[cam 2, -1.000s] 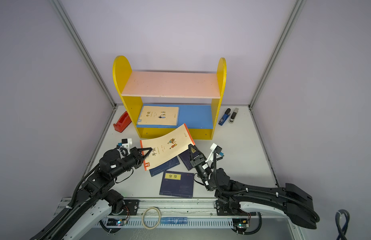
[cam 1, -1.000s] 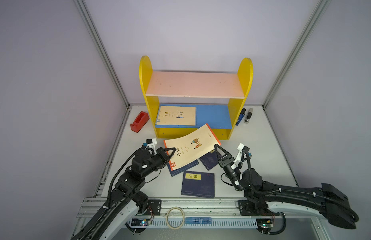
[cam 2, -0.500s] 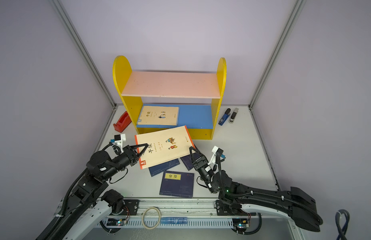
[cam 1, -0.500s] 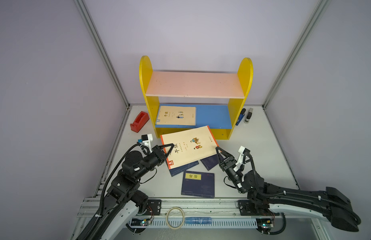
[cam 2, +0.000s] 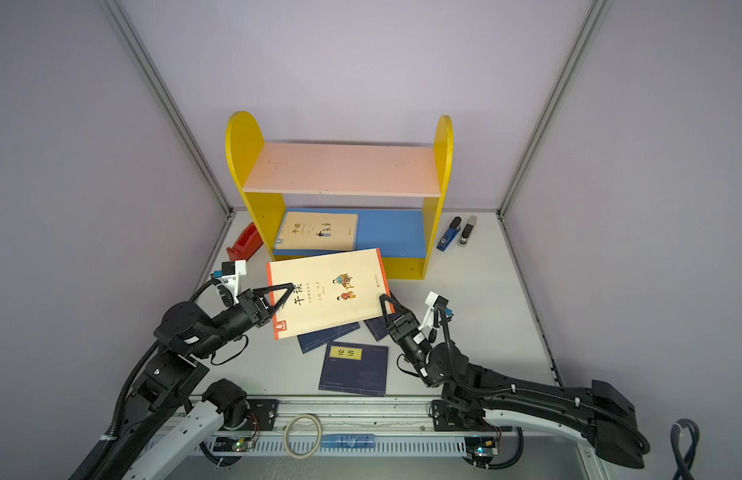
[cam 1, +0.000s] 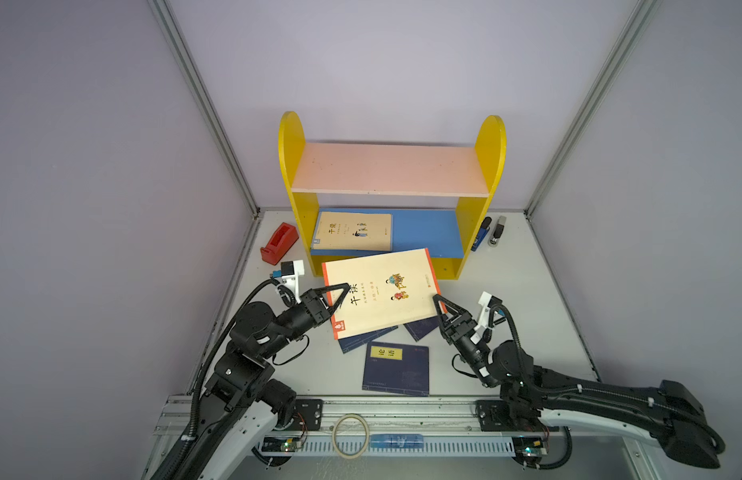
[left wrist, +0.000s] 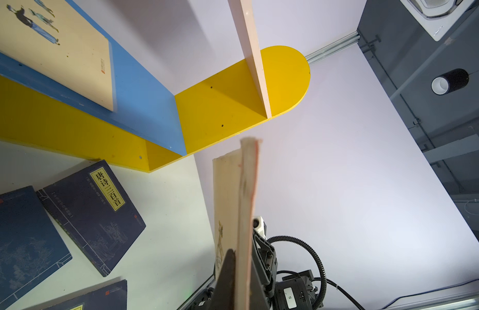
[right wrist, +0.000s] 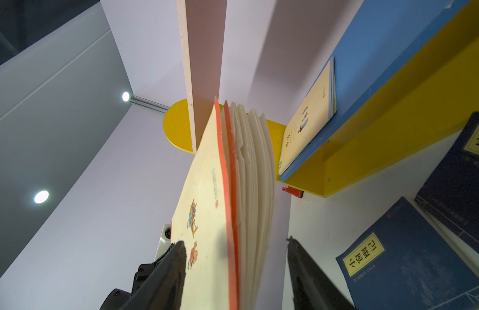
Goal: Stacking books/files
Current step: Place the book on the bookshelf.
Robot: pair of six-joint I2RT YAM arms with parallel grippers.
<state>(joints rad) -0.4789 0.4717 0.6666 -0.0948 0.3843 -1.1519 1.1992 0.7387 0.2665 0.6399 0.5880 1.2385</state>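
Taking the back wall as twelve o'clock, nearest the front rail a roll of tape (cam 1: 351, 434) lies at six, and just beyond it a labelled navy book (cam 1: 396, 368) rests flat on the desk (cam 1: 510, 291). The left arm climbs from its base at seven, elbow bent high, forearm pointing toward two o'clock, its wrist rolled so that one finger sits over the cover and the other under it. The left end effector (cam 1: 339, 296) is clamped on the orange spine edge of a cream book (cam 1: 381, 291), at that book's nine o'clock side. The right arm stretches long and low from five o'clock, reaching toward eleven. The right end effector (cam 1: 442, 308) stands apart at the book's four o'clock corner: in the right wrist view its fingers (right wrist: 168, 271) straddle the fanned pages with a clear gap on the underside, not gripping. So the cream book hangs off the desk, roughly level, carried by the left side alone. Beneath it, two navy books (cam 1: 363, 338) lie on the desk, partly hidden, one toward six and one toward five of the raised book. Farther back at twelve stands the yellow shelf (cam 1: 304, 208), and a second cream book (cam 1: 354, 230) lies flat on the left part of its blue lower board. A red tape dispenser (cam 1: 279, 248) sits at the shelf's nine o'clock, a blue stapler (cam 1: 481, 237) at its three.
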